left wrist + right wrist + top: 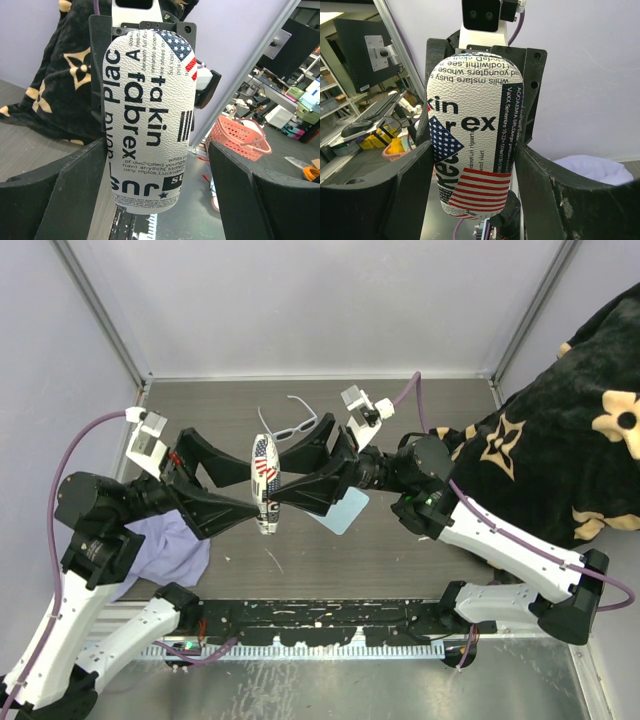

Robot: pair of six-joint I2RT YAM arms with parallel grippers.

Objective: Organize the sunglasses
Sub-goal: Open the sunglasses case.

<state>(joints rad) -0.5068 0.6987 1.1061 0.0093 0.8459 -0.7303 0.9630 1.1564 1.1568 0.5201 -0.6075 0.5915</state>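
Right gripper [474, 150] clamps the case [265, 480]; left gripper [155, 145] gapes around it. Sunglasses [292, 430], upper centre, look light, brittle: pinch the bridge.

A soft case [265, 483] printed with a flag and black lettering is turned on edge over the middle of the dark wood-grain counter [420, 550], its length running 12 to 6 o'clock. A light blue cloth [343, 510] lies flat just beside it at 4 o'clock. A lavender cloth [170, 550] is crumpled at 8 o'clock. A black blanket [560, 440] with tan flowers is heaped at 3 o'clock. A pink basket [240, 135] sits in the background.
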